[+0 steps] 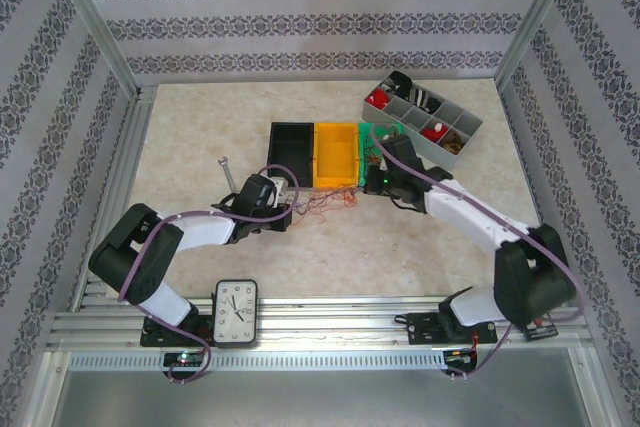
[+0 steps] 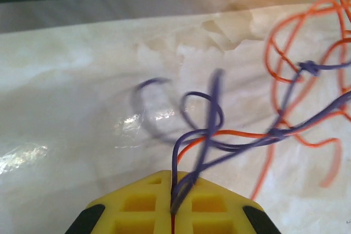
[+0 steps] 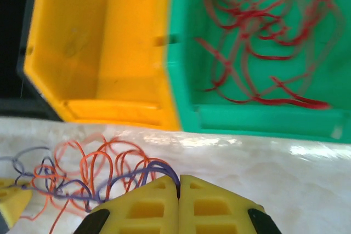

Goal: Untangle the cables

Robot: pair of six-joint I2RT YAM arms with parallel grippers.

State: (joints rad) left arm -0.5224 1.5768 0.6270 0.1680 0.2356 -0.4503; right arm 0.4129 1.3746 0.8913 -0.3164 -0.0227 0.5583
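A tangle of thin orange and dark blue cables (image 1: 325, 202) lies on the table in front of the bins, stretched between both grippers. My left gripper (image 2: 174, 182) is shut on dark blue wires (image 2: 211, 114) and an orange wire that run out of its yellow fingertips; orange loops (image 2: 285, 53) lie to the right. My right gripper (image 3: 179, 183) is shut on a dark blue wire whose loop rises from its tips toward the tangle (image 3: 88, 173). Red wires (image 3: 263, 36) lie in the green bin (image 3: 186, 80). From above, the left gripper (image 1: 285, 209) and right gripper (image 1: 375, 183) flank the tangle.
A black bin (image 1: 292, 147), a yellow bin (image 1: 337, 152) and the green bin (image 1: 378, 137) stand in a row behind the tangle. Behind them on the right sits a grey compartment tray (image 1: 425, 117). A small metal tool (image 1: 228, 169) lies left of the bins; a clock (image 1: 237, 312) sits at the near edge.
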